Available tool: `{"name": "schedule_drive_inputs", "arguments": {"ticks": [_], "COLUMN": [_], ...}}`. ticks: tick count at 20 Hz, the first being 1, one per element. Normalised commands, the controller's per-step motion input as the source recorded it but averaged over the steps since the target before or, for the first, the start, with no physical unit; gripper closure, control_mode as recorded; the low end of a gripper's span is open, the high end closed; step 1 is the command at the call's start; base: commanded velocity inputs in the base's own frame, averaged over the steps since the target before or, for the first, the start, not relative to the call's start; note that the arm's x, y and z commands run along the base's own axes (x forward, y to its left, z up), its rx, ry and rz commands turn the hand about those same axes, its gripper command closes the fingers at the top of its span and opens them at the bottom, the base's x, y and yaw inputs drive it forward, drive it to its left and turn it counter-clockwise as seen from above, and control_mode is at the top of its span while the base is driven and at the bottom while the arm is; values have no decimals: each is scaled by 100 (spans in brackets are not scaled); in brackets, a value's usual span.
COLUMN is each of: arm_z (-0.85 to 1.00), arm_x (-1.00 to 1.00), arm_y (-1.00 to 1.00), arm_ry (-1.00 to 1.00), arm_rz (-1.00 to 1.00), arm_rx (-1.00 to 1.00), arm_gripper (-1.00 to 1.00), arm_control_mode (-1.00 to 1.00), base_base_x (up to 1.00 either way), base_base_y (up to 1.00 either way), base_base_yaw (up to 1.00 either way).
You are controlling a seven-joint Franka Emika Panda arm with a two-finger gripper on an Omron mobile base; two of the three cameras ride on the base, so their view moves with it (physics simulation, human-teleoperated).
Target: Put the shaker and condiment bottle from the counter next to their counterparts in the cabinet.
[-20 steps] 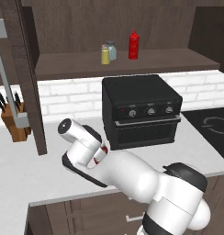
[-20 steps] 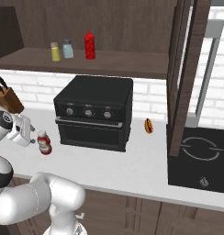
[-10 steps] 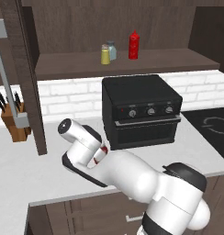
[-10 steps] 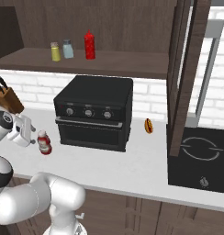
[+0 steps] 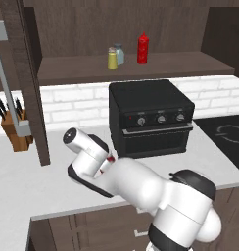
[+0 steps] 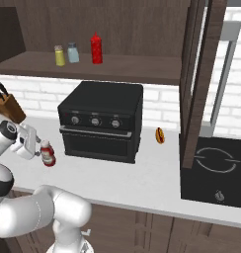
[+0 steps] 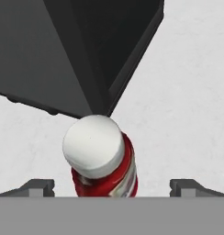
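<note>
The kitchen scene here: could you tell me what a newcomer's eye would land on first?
Probably the black countertop oven in the middle of the counter, with the white arm bent low to its left. The open claw is just left of the squat red condiment bottle, not yet around it. Up on the cabinet shelf stand the yellow shaker, a blue-grey shaker and a tall red squeeze bottle.

Light was even and flat, rendered; the table was bright, faint shadow lay under the oven, edges soft.

condiment bottle: red, white cap | shaker: yellow | desk: pale grey | oven: black
</note>
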Motion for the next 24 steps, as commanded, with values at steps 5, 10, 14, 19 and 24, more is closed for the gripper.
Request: {"name": "schedule_drive_inputs", "arguments": {"ticks": [5,10,14,19,24], "arm_z": [-13,-12,-10,-4,-1], "arm_x": [13,5,6,8,10], "arm_y": [0,0,0,-7,-19], "arm_ry": [0,0,0,1,3], "arm_rz": [-4,-5,-6,-8,-6], "arm_rx": [0,1,3,6,5], "arm_gripper": [-100,-100,-100,-100,-100], "arm_control_mode": [-100,-100,-100,-100,-100], "base_base_x": [0,0,0,0,0], "base_base_y": [0,0,0,0,0], "base_base_yaw": [0,0,0,0,0]}}
